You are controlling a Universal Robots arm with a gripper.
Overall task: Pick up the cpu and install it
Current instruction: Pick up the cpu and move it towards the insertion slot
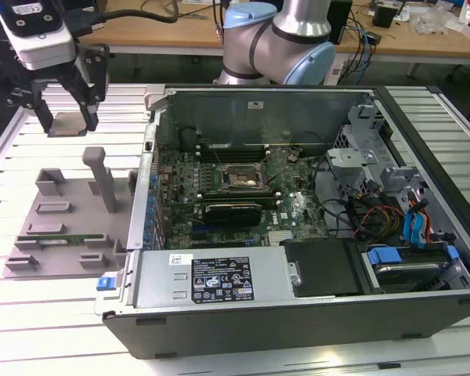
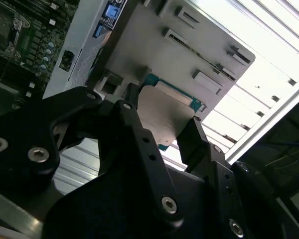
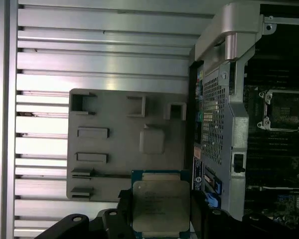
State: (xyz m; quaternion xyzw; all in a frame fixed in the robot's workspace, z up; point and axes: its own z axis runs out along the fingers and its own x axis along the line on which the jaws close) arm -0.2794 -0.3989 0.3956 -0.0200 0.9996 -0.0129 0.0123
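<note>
The end effector grips the cpu by two opposite edges between its black fingers. It holds the chip level in the air at the exterior view's far left, above the slatted metal surface and past the far edge of a grey fixture tray. In the first wrist view the cpu shows its silver-grey lid and thin blue-green border. The end effector is about half open around it, and the fixture tray lies below with its raised square pad and shallow slots. In the second wrist view the cpu shows its pale flat side between the end effector's fingers. A long green memory stick lies in a slot near the tray's near edge. An open computer case fills the exterior view's middle and right, lying on its side just beside the tray. Inside it are the green motherboard, a square socket near the board's centre, and a drive cage with bundled coloured cables at the right. In the first wrist view the socket sits well apart from the held chip, beyond the case's perforated wall. The arm's pale blue and silver base rises behind the case, with a wooden desk strewn with cables beyond. Open slatted surface runs to the left of the tray and in front of it.
</note>
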